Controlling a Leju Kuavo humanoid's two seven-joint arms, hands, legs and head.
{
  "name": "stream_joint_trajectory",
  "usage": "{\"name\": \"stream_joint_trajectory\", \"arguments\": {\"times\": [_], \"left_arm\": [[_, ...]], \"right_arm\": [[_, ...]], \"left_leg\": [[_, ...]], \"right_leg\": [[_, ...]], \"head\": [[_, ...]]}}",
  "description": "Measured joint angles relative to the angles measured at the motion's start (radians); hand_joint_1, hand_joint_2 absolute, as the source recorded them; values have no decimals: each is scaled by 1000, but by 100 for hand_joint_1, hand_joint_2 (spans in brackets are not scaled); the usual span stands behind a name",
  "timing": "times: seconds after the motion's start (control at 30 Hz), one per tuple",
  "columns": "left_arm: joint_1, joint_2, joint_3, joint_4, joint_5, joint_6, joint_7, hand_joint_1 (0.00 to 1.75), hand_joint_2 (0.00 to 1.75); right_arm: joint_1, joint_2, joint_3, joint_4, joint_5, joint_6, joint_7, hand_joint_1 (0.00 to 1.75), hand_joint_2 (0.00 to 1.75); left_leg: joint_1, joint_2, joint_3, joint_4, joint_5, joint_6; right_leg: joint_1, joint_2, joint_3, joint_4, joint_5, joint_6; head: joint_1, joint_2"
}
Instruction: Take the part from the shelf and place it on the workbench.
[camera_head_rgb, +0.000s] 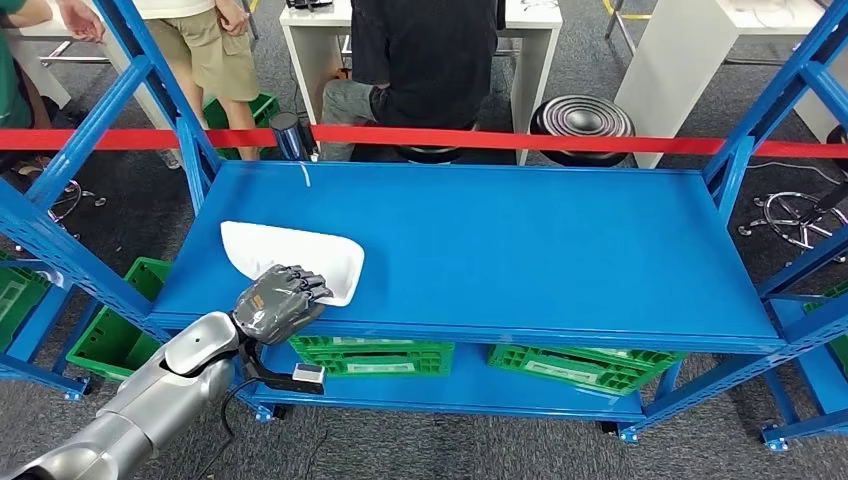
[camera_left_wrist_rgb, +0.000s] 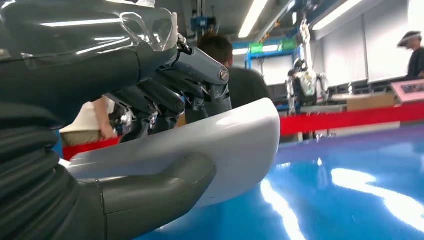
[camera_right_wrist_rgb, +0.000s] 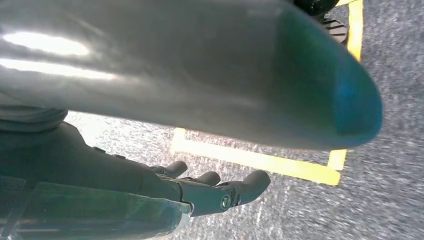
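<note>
I see the smooth white curved plastic part (camera_head_rgb: 300, 258) lying on the blue metal shelf board (camera_head_rgb: 520, 250), near its front left edge. My left hand (camera_head_rgb: 278, 300) grips the part's near end, dark fingers (camera_left_wrist_rgb: 165, 95) curled over it, thumb beneath. My right hand (camera_right_wrist_rgb: 190, 190) hangs over grey floor, fingers apparently loosely extended, holding nothing.

Grey carpet floor (camera_head_rgb: 420, 445) with yellow floor marking (camera_right_wrist_rgb: 260, 162). Red barrier tape (camera_head_rgb: 520, 140) fronts white tables (camera_head_rgb: 420, 25). Ceiling strip lights (camera_left_wrist_rgb: 255, 17) lit.
</note>
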Motion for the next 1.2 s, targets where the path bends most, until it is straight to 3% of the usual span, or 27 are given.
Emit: {"name": "stream_joint_trajectory", "arguments": {"times": [0.07,0.13,0.17,0.23,0.27,0.33,0.43,0.47,0.57,0.63,0.67,0.7,0.77,0.83,0.9,0.97,1.0,1.07,1.13,1.17,1.2], "left_arm": [[-5,0,-4,-6,6,-6,0,175,175],[-4,0,-8,-13,25,-21,-2,175,175],[-3,0,-9,-19,45,-35,-5,175,175],[1,0,-6,-35,111,-78,-16,175,175],[3,0,0,-46,154,-105,-23,175,175],[15,-2,17,-76,260,-175,-33,175,175],[54,-9,54,-153,469,-322,-40,175,175],[69,-11,67,-185,539,-373,-38,175,175],[123,-22,107,-296,755,-529,-24,175,175],[164,-34,127,-378,903,-634,-15,175,175],[184,-40,134,-423,980,-686,-10,175,175],[202,-46,140,-469,1051,-732,-3,175,175],[234,-55,146,-565,1178,-808,10,175,175],[259,-63,147,-652,1282,-864,12,175,175],[275,-68,144,-729,1363,-910,8,175,175],[283,-72,140,-796,1415,-946,7,175,175],[284,-74,137,-823,1434,-961,5,175,175],[288,-79,133,-864,1468,-989,1,175,175],[294,-80,130,-895,1488,-1007,-3,175,175],[296,-80,128,-908,1494,-1015,-6,175,175],[298,-80,127,-921,1498,-1021,-9,175,175]], "right_arm": [[-1,-3,-5,2,-2,-1,-3,0,0],[3,-4,-10,6,-5,-1,-4,0,0],[4,-5,-12,7,-6,-1,-5,0,0],[6,-6,-17,10,-9,-1,-7,0,0],[6,-6,-19,11,-11,-1,-10,0,0],[8,-6,-25,12,-13,-1,-15,0,0],[15,-4,-31,14,-15,4,-21,0,0],[16,-4,-32,15,-15,7,-23,0,0],[19,-4,-35,16,-16,13,-25,0,0],[22,-4,-36,17,-15,15,-26,0,0],[23,-4,-36,17,-13,16,-26,0,0],[23,-4,-36,17,-12,16,-26,0,0],[22,-2,-35,17,-9,16,-28,0,0],[22,0,-35,16,-8,16,-29,0,0],[22,-1,-35,16,-5,15,-30,0,0],[20,0,-35,15,-2,13,-30,0,0],[19,-1,-35,14,-1,11,-30,0,0],[17,-3,-35,13,-1,8,-29,0,0],[17,-5,-35,13,0,5,-27,0,0],[17,-6,-35,13,2,3,-26,0,0],[16,-6,-35,12,3,1,-25,0,0]], "left_leg": [[-1,0,0,-2,2,1],[0,0,-1,0,1,-1],[1,-1,-2,3,0,-4],[5,-2,-6,20,-10,-16],[5,-2,-11,33,-17,-25],[3,-3,-22,52,-27,-37],[7,-4,-28,63,-36,-46],[9,-4,-37,84,-52,-50],[15,-4,-114,256,-145,-66],[16,-4,-156,347,-173,-67],[16,-4,-152,339,-160,-63],[15,-4,-128,293,-132,-55],[8,-2,-53,150,-76,-29],[-3,4,-12,70,-58,-9],[-10,6,-10,57,-56,-1],[-6,7,5,32,-39,4],[-3,7,12,19,-30,6],[-2,7,16,10,-22,8],[-3,6,12,13,-23,7],[-3,6,11,16,-24,6],[-2,5,10,21,-26,2]], "right_leg": [[-2,-1,-62,126,-48,-2],[-6,-1,-100,198,-61,8],[-10,-2,-91,178,-46,19],[-17,-6,-33,55,3,41],[-18,-7,-5,-2,21,44],[-16,-7,17,-46,30,31],[-16,-3,17,-43,31,9],[-18,-3,17,-44,32,4],[-17,-1,17,-44,33,-6],[-14,-2,18,-44,32,-7],[-12,-2,18,-44,32,-7],[-9,-1,19,-44,32,-7],[-5,0,21,-45,32,-6],[-6,-1,21,-47,33,-2],[-7,-4,23,-54,37,7],[-5,-7,17,-42,30,13],[-4,-8,3,-12,13,11],[-5,-8,-48,103,-42,4],[-6,-8,-89,198,-77,9],[-8,-9,-86,197,-73,18],[-10,-9,-63,156,-54,29]], "head": [[0,0],[0,0],[0,0],[0,0],[0,0],[-1,0],[-2,0],[-2,0],[-3,0],[-2,0],[-2,0],[-2,0],[-1,0],[-1,0],[-2,0],[-1,0],[0,0],[1,0],[1,0],[1,0],[1,0]]}}
